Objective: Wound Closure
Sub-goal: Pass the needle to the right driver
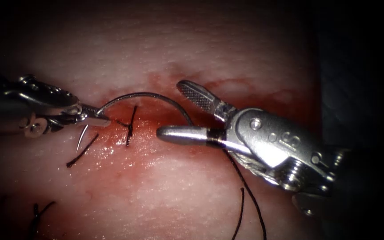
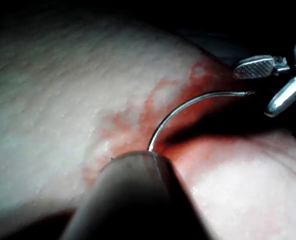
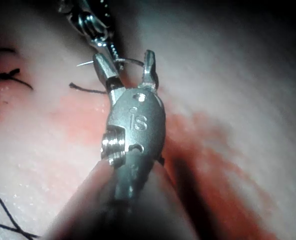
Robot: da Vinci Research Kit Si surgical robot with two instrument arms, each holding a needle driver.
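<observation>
Two tools meet over the cut (image 1: 145, 116) in the tissue (image 1: 192, 186), which runs across the endoscope view and is stained with red fluid (image 1: 125, 146). The left tool (image 1: 95, 116) has its jaws clamped on the needle (image 1: 145, 94) close to the pointed end, whose fine tip curves down past the jaws just left of a finished stitch (image 1: 130, 125). From that grip the needle arches up and over the cut, clear of the tissue, and comes down at the right tool (image 1: 178, 113), where its tail end meets the thread (image 1: 250, 191). The right tool's jaws stand wide apart and hold nothing: one jaw points up and left, the other lies level, with the needle's tail passing between them. The thread trails down from there across the tissue. A cut thread end (image 1: 82, 152) lies on the tissue below the left tool, and more dark thread ends (image 1: 38, 213) lie further down.
</observation>
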